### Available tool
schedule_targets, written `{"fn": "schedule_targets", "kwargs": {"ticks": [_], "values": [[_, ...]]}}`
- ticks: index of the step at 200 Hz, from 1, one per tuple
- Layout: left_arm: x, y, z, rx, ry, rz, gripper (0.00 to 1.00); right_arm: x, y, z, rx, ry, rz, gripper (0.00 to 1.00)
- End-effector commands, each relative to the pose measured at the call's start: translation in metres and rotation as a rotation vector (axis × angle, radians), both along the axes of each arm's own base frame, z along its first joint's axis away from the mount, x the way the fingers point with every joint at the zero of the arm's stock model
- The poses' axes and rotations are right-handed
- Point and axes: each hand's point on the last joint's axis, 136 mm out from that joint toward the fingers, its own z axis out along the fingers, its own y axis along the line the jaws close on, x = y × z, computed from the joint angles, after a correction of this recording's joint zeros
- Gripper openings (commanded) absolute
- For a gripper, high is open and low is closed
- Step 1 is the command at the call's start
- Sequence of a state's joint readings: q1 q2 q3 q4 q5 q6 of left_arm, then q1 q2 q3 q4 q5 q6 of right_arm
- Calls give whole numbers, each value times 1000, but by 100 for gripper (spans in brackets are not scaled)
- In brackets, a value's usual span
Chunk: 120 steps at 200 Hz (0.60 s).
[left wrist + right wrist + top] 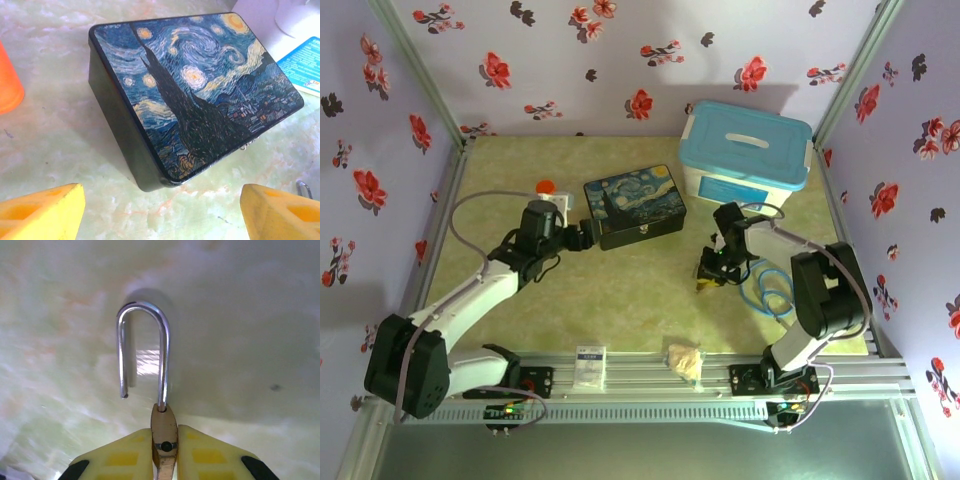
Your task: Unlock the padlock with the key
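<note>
The brass padlock (164, 426) sits edge-on between the yellow fingers (122, 457) of my right gripper (165, 442), which is shut on its body. Its silver shackle (145, 310) stands up from the body with the left leg hanging free, out of its hole. In the top view my right gripper (710, 270) is low over the table, right of the painted box (634, 205). My left gripper (162, 200) is open, its fingers wide apart just short of the painted box's (200, 85) near corner. A small metal loop (303, 188) lies at the right edge; I cannot tell whether it is the key.
A white tub with a blue lid (747, 150) stands at the back right. An orange object (7, 80) is left of the box. A blue cable (772, 296) loops by the right arm. A crumpled wad (685, 360) and a white card (590, 366) lie on the front rail.
</note>
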<state>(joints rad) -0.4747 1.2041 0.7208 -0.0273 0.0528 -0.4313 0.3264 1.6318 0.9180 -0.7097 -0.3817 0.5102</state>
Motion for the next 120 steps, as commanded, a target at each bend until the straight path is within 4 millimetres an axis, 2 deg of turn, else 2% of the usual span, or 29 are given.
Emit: {"fn": "schedule_targets", "kwargs": {"ticks": [1,12,31,58,84,102,120], "values": [[-5,1,-5,-19,14,-5,81,-37,-47,-17,-246,157,91,13],[-6,1,-6,-21,18,-7,81,-32,-51,-17,-271,153,114,14],[-6,0,-7,-21,18,-11,82,-22,-52,-13,-286,131,125,22],[-7,2,-6,-22,17,-8,82,-13,-56,-7,-319,92,126,45],[-7,4,-5,-21,16,0,82,-11,-55,-2,-309,56,122,49],[-8,9,-1,1,13,10,82,0,-54,14,-310,-41,114,49],[-10,26,8,51,-15,46,85,21,-54,44,-357,-209,123,58]]}}
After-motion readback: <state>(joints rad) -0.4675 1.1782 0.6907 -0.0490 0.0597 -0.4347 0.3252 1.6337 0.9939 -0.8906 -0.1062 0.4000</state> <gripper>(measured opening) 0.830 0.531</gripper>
